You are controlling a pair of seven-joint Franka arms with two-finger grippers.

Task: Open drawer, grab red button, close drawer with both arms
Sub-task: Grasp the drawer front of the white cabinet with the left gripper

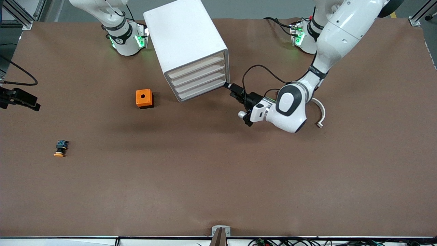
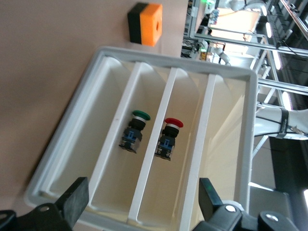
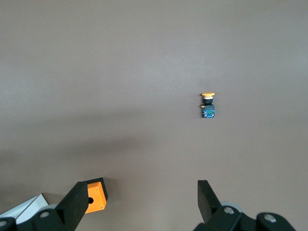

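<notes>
right gripper [image 3: 142, 202] hangs high over the bench [image 1: 218, 177] with its fingers spread and nothing between them, waiting. below it lie a yellow-capped button [image 3: 208, 105] on its side, toward the right arm's end of the bench, and an orange cube [image 1: 144, 98] just beside the white cabinet [image 1: 191, 51].

the cabinet's four drawers look nearly flush in the front view. the left wrist view looks roughly level into the cabinet's front [image 2: 110, 96], with its four long compartments side by side. no drawer is seen pulled out, so nothing shows the opening step under way.

the red-capped button [image 2: 168, 138] lies inside the cabinet, in the compartment next to a green-capped one [image 2: 134, 131]. a divider stands between the two.

left gripper [image 2: 141, 197] sits at the drawer's front edge, at the lowest drawer's corner toward the left arm's end. its fingers are spread wide, one to each side of the front, pinching nothing.

the grab is not yet done, since the red button rests untouched. left to do, as i judge it: open the drawer, lift the button out of its compartment, then push the drawer shut.
</notes>
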